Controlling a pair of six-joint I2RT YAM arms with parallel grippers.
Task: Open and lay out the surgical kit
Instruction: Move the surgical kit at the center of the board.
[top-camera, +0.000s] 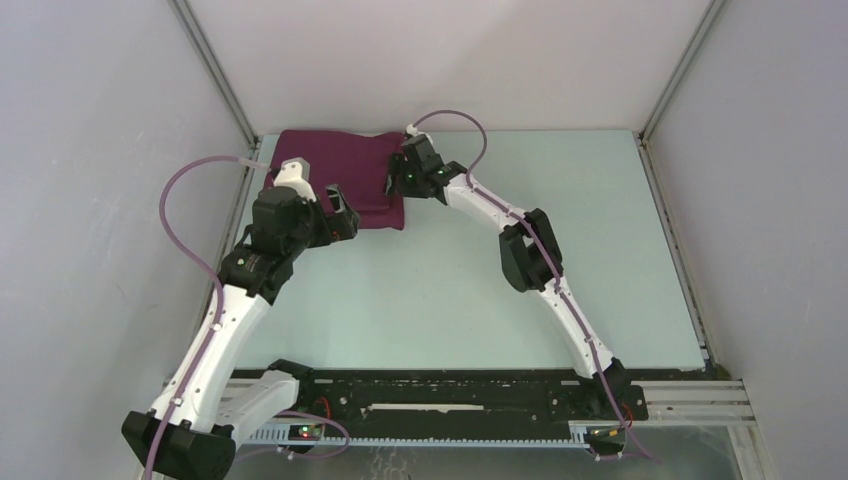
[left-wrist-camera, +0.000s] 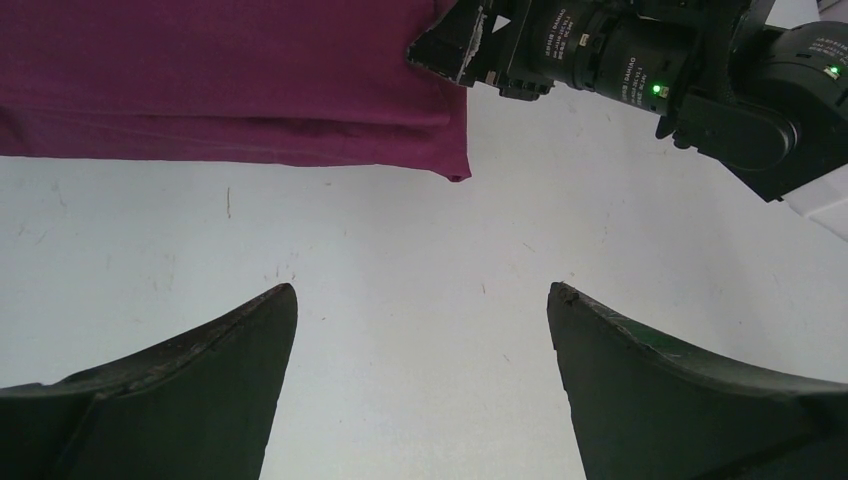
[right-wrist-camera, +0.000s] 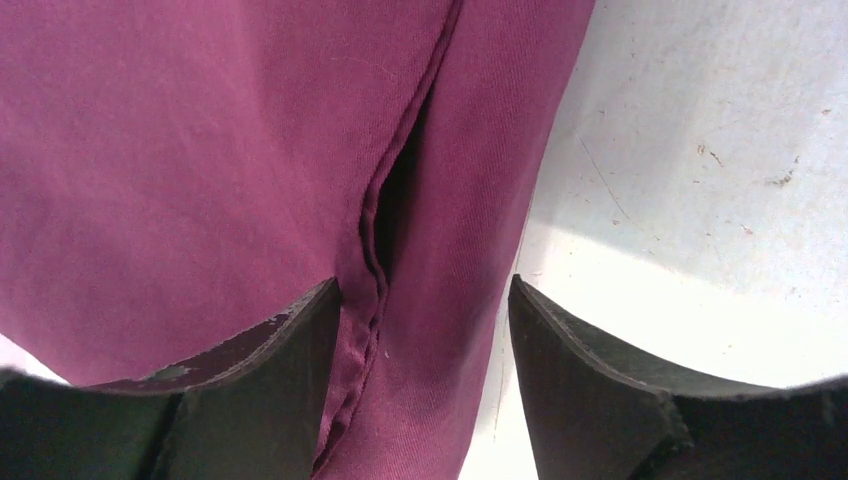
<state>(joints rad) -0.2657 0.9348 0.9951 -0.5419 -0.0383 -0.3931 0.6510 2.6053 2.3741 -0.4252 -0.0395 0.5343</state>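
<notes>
The surgical kit (top-camera: 345, 170) is a closed maroon cloth bundle lying at the table's back left. In the right wrist view its folded flap and seam (right-wrist-camera: 385, 230) run down between the fingers. My right gripper (top-camera: 395, 177) sits at the bundle's right edge. Its jaws (right-wrist-camera: 425, 290) are open and straddle that edge, one finger on the cloth (right-wrist-camera: 200, 150) and the other over bare table. My left gripper (top-camera: 345, 212) hovers just in front of the bundle's near edge. It (left-wrist-camera: 420, 300) is open wide over bare table, short of the cloth (left-wrist-camera: 230, 80).
The pale table (top-camera: 450, 280) stretches right and forward of the bundle. White enclosure walls (top-camera: 120, 120) stand close on the left and back. The right arm's wrist (left-wrist-camera: 640, 70) is in the left wrist view, beside the cloth's near right corner (left-wrist-camera: 455, 175).
</notes>
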